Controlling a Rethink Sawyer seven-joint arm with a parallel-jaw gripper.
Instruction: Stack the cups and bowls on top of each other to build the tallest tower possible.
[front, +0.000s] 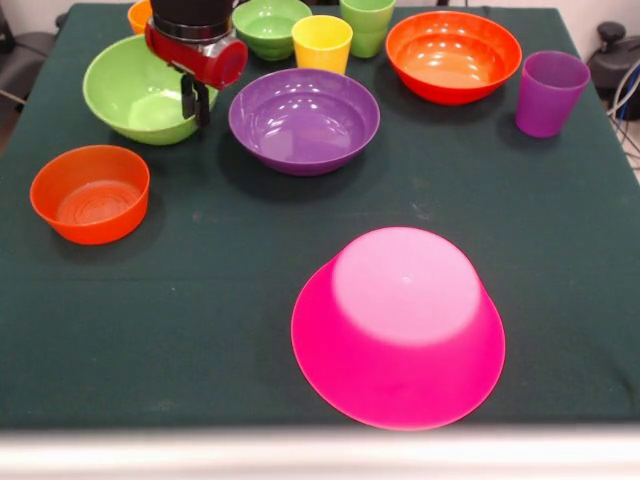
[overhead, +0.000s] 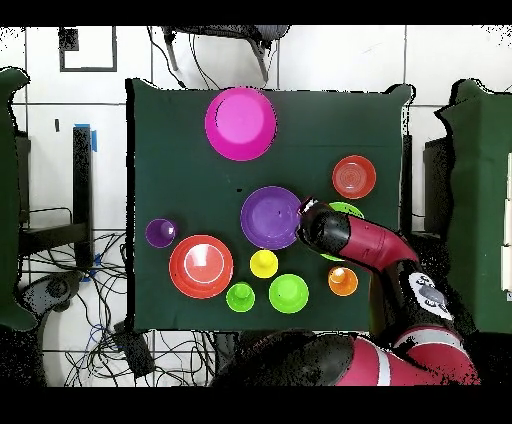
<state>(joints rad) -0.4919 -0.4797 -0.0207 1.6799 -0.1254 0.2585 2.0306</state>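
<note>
- The large pink bowl (front: 398, 325) sits upside down on the dark green tablecloth (front: 200, 330), alone at the near edge in the front view. Nothing is stacked on it.
- The wide purple bowl (front: 304, 119) stands upright near the table's middle, apart from the pink one.
- The gripper (front: 196, 103) hangs over the near rim of the light green bowl (front: 135, 90), between that bowl and the purple one. Its dark fingers (front: 188, 98) point down and appear close together; whether they are pinching the rim I cannot tell.
- One orange-red bowl (front: 90, 193) stands upright at the left of the front view, well apart from the rest.
- The second orange-red bowl (front: 453, 56) stands upright at the far right, with the purple cup (front: 550, 93) just beside it.
- The yellow cup (front: 322, 43) stands just behind the purple bowl.
- The small green bowl (front: 271, 26) and the light green cup (front: 367, 25) flank the yellow cup along the far edge.
- The orange cup (front: 139, 14) is mostly hidden behind the arm in the front view; the overhead view shows it upright near the table's edge.
</note>
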